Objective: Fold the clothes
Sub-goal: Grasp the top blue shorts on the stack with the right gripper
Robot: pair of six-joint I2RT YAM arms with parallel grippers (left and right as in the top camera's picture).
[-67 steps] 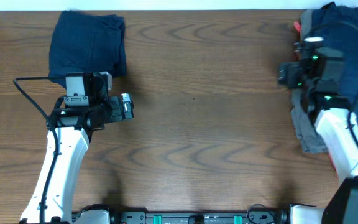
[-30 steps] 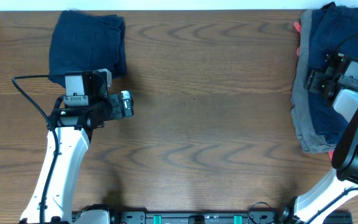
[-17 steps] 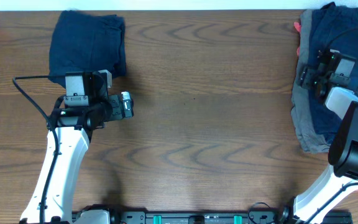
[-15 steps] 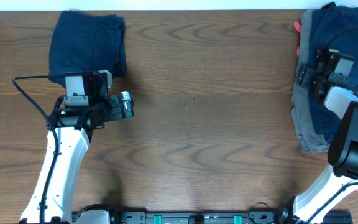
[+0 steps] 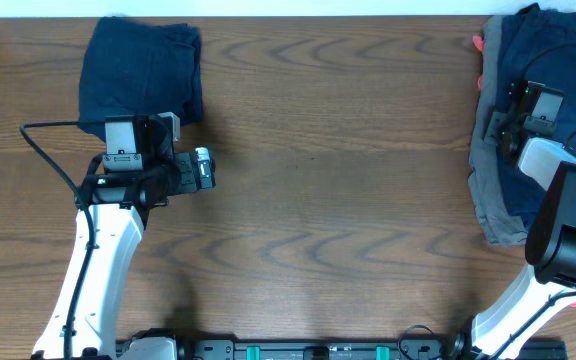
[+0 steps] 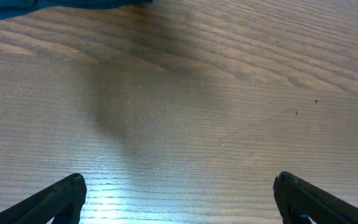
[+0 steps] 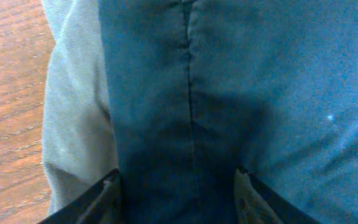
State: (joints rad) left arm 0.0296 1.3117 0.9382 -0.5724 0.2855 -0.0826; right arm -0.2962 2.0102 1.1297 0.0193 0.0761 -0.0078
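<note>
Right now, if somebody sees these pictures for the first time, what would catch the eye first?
Probably the navy shorts lying on a grey garment at the right edge, with the right pincer down on them, its fingers either side of a seam. Next, the neatly folded navy garment at the far left, with the left pincer open over the table beside it.

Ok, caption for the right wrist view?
Right tool straddling a seam of navy shorts lying over grey trousers.

Gripper (image 7: 179, 186) astride navy shorts (image 7: 260, 81) seam, prob. pressing fabric.
</note>
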